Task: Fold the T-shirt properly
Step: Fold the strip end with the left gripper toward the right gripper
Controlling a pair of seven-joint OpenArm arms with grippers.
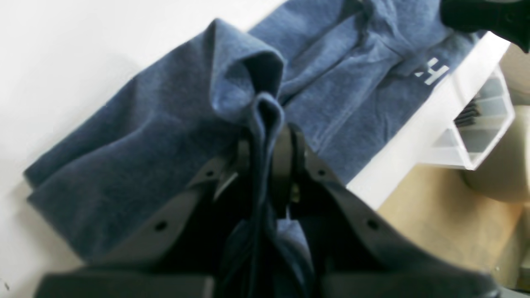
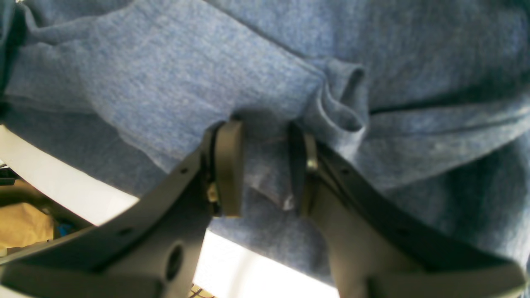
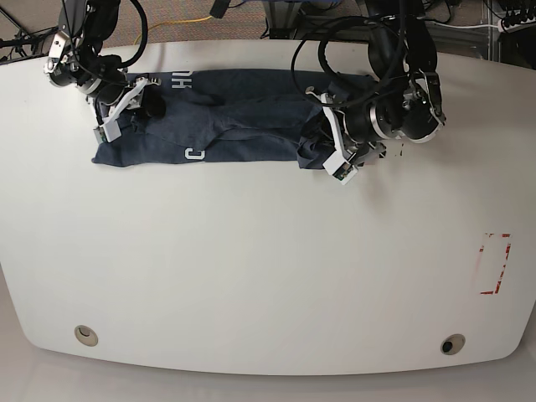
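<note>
The dark slate-blue T-shirt [image 3: 234, 126] lies bunched in a long strip across the far part of the white table [image 3: 268, 251], with white lettering [image 3: 194, 154] showing. My left gripper [image 3: 316, 142] is at the shirt's right end. In the left wrist view it [image 1: 267, 140] is shut on a raised fold of the T-shirt [image 1: 145, 136]. My right gripper [image 3: 138, 105] is at the shirt's left end. In the right wrist view it [image 2: 265, 165] has its jaws apart, and T-shirt cloth [image 2: 165, 74] lies between and under the fingers.
The table's far edge [image 1: 414, 136] runs right beside the shirt, with a white frame and floor beyond it. A red-marked rectangle [image 3: 494, 264] sits at the table's right. Two round holes [image 3: 84, 334] [image 3: 453, 344] are near the front edge. Cables lie behind the table.
</note>
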